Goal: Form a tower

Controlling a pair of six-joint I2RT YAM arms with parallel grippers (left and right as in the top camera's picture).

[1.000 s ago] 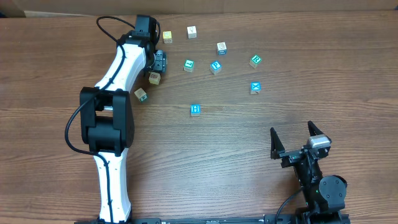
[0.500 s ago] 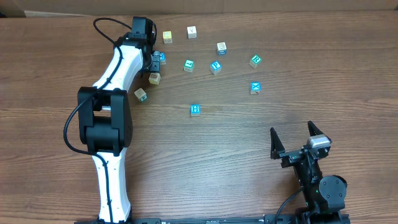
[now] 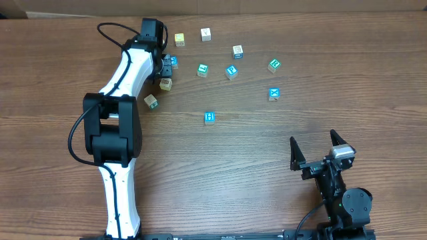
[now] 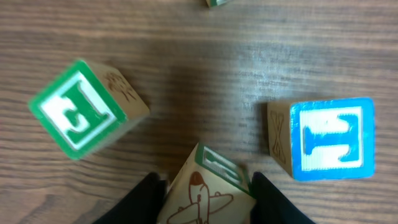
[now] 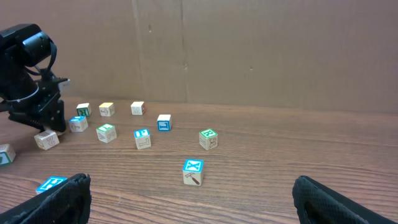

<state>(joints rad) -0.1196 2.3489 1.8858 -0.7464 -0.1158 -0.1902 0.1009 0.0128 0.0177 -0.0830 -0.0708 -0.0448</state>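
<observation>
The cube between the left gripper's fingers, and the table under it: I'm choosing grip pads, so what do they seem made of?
The airplane cube looks like pale, unvarnished wood: matte faces, a brown line drawing printed on one, and a green-printed face above it. The table shows brown wood grain with a slight sheen. It may be laminate rather than solid wood.

The left hand (image 3: 165,67) hangs at the far left on a stretched arm (fingers narrowly apart); the right hand (image 3: 312,139) sits near right, fingers spread wide.
</observation>
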